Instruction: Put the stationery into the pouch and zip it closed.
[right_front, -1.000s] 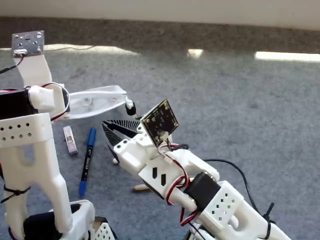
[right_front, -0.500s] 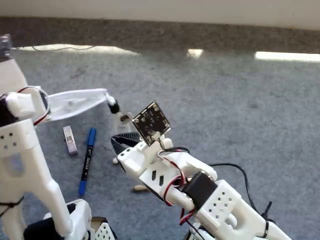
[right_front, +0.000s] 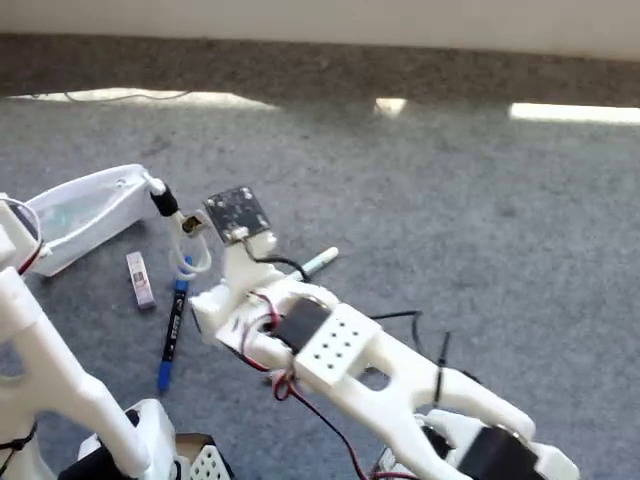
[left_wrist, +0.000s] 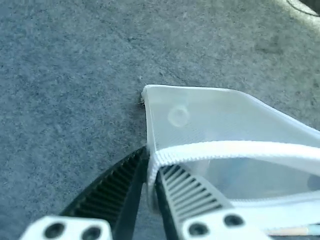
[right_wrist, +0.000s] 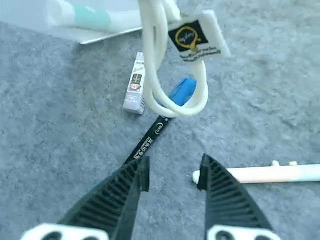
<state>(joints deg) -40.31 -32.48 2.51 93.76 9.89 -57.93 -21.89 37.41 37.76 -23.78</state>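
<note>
My left gripper is shut on the rim of the translucent white pouch, which hangs off the carpet at the left. A teal-and-white item lies inside the pouch. A white cord loop with a tag dangles from the zipper end. My right gripper is open well above the carpet, over a blue-capped black pen. A small eraser lies beside that pen, and a white pen lies beside one finger.
Grey carpet covers the whole work area, with open room to the right and far side. The right arm's body crosses the lower middle of the high view. A wall base runs along the far edge.
The left arm has carried the pouch to the left. The right arm has moved down over the blue pen, uncovering the white pen.
</note>
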